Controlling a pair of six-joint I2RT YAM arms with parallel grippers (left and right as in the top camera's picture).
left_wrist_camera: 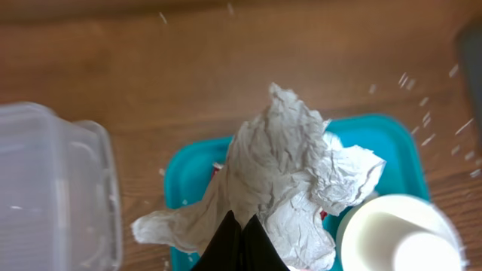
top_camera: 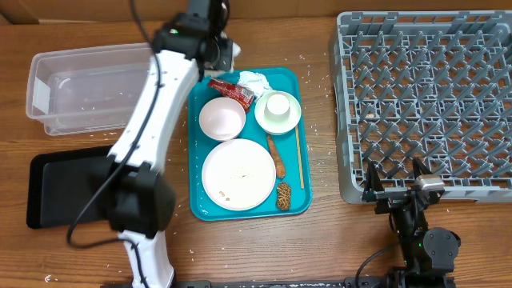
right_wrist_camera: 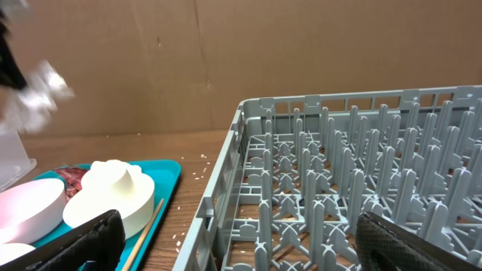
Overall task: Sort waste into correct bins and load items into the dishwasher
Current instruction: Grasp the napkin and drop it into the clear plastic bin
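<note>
The jaws of my left gripper (left_wrist_camera: 241, 241) are pinched tight on the crumpled napkin (left_wrist_camera: 290, 169), held above the far edge of the teal tray (left_wrist_camera: 395, 147), with the clear tub (top_camera: 86, 90) close on my left, far nearer this arm than my wide-open, empty right gripper (top_camera: 396, 181).

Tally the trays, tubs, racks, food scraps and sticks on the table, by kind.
Trays: 2 (black tray, teal tray)
Tubs: 1 (tub)
Racks: 1 (rack)
Scraps: 2 (long scrap, lumpy scrap)
Sticks: 1 (stick)
Total: 7
</note>
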